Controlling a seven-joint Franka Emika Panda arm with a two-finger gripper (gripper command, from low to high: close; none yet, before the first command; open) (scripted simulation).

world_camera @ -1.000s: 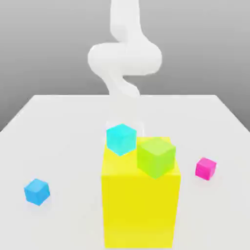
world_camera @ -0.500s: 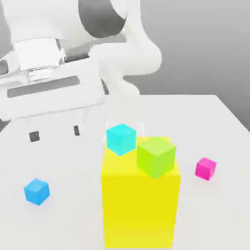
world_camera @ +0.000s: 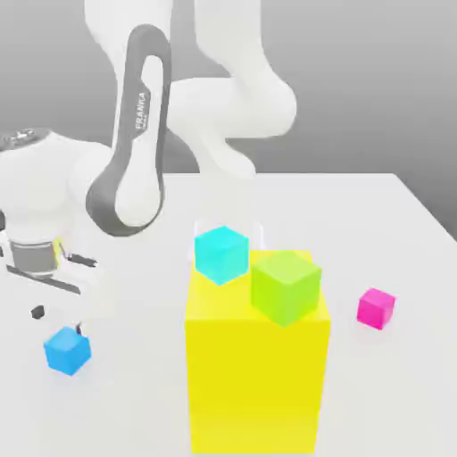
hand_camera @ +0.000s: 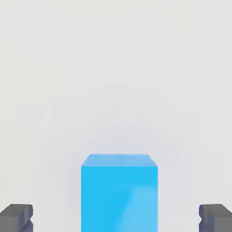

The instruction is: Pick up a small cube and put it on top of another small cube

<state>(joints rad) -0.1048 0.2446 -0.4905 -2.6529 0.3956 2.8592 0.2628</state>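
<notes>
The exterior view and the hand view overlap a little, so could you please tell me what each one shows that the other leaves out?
Exterior view alone: the arm, the yellow block carrying a cyan cube and a green cube, and the magenta cube on the table.

Hand view alone: both dark fingertips standing wide apart, clear of the blue cube on either side.

Shared: the blue cube, resting on the white table, and the open gripper above it.

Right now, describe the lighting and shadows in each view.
Exterior view: flat, even light; the white table shows no glare, and only a faint shadow under the arm near the blue cube; the yellow block is evenly bright. Hand view: soft light, a dim halo of shadow around the blue cube; its front face grades paler toward one corner.
</notes>
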